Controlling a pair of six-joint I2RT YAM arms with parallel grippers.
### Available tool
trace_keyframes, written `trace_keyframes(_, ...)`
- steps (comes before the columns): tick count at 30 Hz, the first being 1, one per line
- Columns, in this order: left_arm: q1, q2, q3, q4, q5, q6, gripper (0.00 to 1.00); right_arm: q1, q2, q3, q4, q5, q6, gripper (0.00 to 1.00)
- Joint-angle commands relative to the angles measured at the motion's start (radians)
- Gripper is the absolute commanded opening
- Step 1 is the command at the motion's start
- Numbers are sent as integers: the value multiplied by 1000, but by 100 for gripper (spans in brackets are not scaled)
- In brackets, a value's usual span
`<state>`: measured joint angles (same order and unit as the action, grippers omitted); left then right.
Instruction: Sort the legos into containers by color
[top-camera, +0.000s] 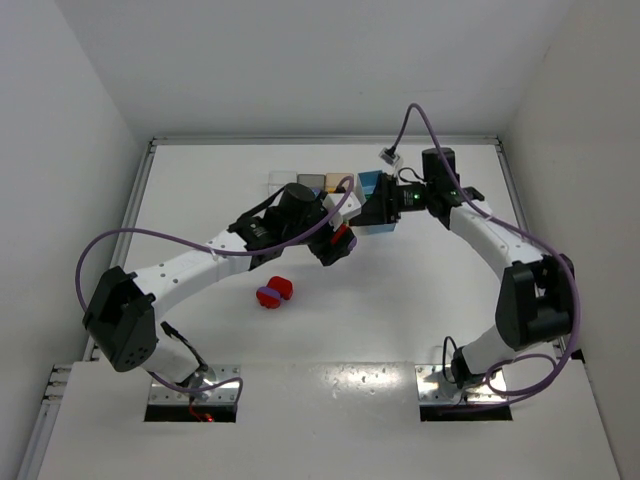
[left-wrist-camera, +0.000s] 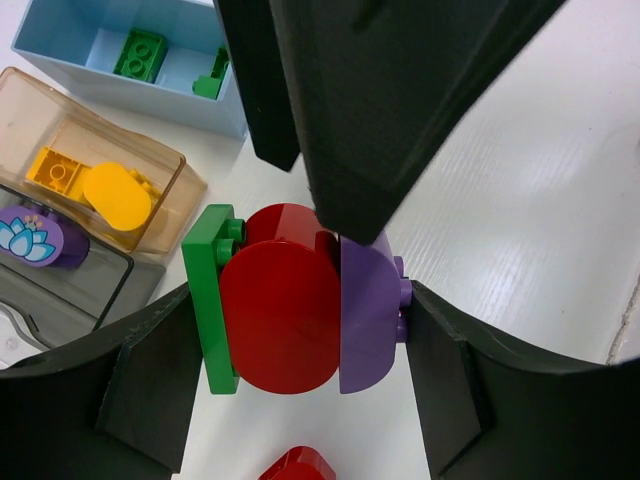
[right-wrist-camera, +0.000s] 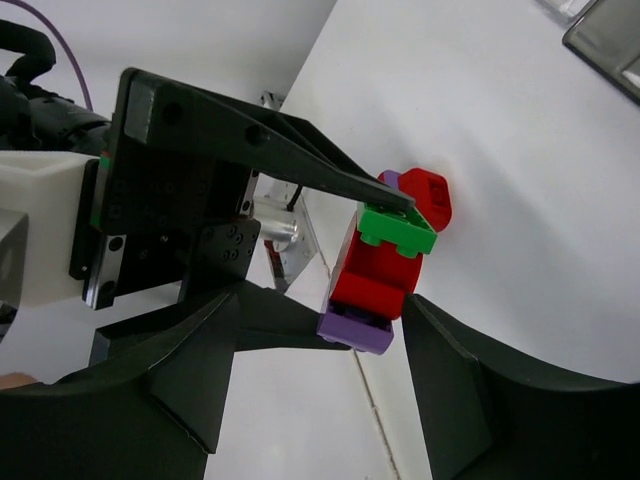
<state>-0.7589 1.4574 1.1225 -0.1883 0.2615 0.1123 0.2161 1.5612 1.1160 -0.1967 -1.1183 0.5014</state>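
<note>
**Condition.** The left gripper (left-wrist-camera: 300, 330) had its jaws clamped on a three-piece stack held near the bins. One jaw bore on the green plate (left-wrist-camera: 208, 300) and the other on the purple brick (left-wrist-camera: 368, 310), with the red brick (left-wrist-camera: 280, 310) between them. The right gripper (right-wrist-camera: 322, 315) stood against the same stack, one finger (left-wrist-camera: 400, 120) touching the red-purple seam. Its jaws gripped nothing.

**Hazards (assessed).**
- The left grip ran along the stacking axis and probably pressed the joints tighter. A pull might have dragged the whole stack out instead of splitting it.
- The red brick's rounded face offered poor purchase, so the finger could have slipped.
- A sudden separation could have thrown a piece onto the worktop (left-wrist-camera: 540, 200) or into the wrong bin. The light blue bin (left-wrist-camera: 130, 90) held green, the tan bin (left-wrist-camera: 165, 185) yellow and the smoky grey bin (left-wrist-camera: 95, 290) purple.
</note>
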Motion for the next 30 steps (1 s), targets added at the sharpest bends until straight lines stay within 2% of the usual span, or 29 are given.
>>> trace_keyframes(1,4,-29,-1,36,-1,12,46,12,-29,-24,29,-41,6,66)
trace_keyframes(25,13,-38,59,64,36,-17,46,60,63,15,39,-21,-3,66)
trace_keyframes(26,13,-38,59,64,36,-17,46,60,63,15,39,-21,-3,67)
trace_keyframes(28,13,-38,59,64,36,-17,46,60,63,15,25,-8,-17,77)
trace_keyframes(30,13,-38,59,64,36,-17,46,60,63,15,16,-8,-26,77)
